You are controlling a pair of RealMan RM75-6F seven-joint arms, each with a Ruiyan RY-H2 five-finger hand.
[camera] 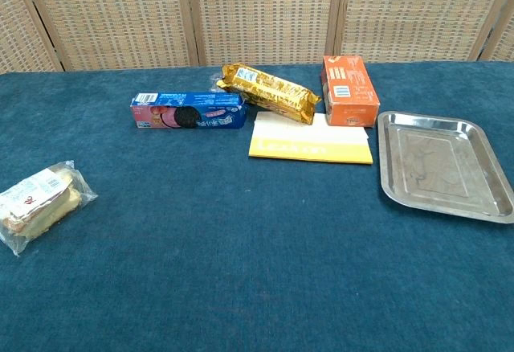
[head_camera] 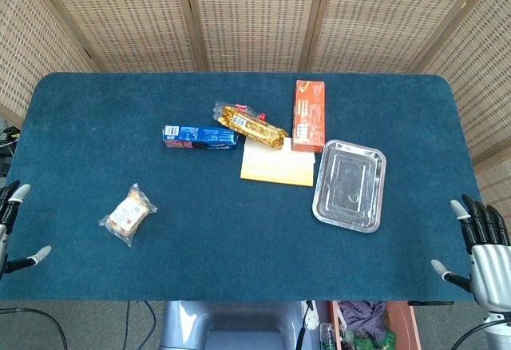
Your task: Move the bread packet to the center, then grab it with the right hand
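While both hands are raised at the near edge of the table (head_camera: 80, 286), neither holds anything. The right hand (head_camera: 481, 248) is at the near right corner, fingers spread apart and empty, dark fingertips pointing away from the robot. The left hand (head_camera: 11, 226) shows only at the frame's left edge, its visible fingers apart and touching nothing; the chest view shows neither hand.

Nearest the right hand, ahead and to its left, lies a steel tray (head_camera: 375, 182) (camera: 498, 199). Just left of the tray is a yellow pad (head_camera: 275, 170) (camera: 309, 147), with an orange box (head_camera: 307, 114) (camera: 349, 91) at the pad's far right corner. A gold packet (head_camera: 251, 125) (camera: 269, 92) lies tilted across the pad's far left corner, and a blue cookie box (head_camera: 200, 137) (camera: 189, 111) sits further left, its end close to the gold packet.

The bread packet (head_camera: 129, 213) (camera: 36, 203) lies well away from the right hand, across the table toward the left hand, just ahead and right of it. It rests flat on the blue cloth in clear wrap, apart from everything else.
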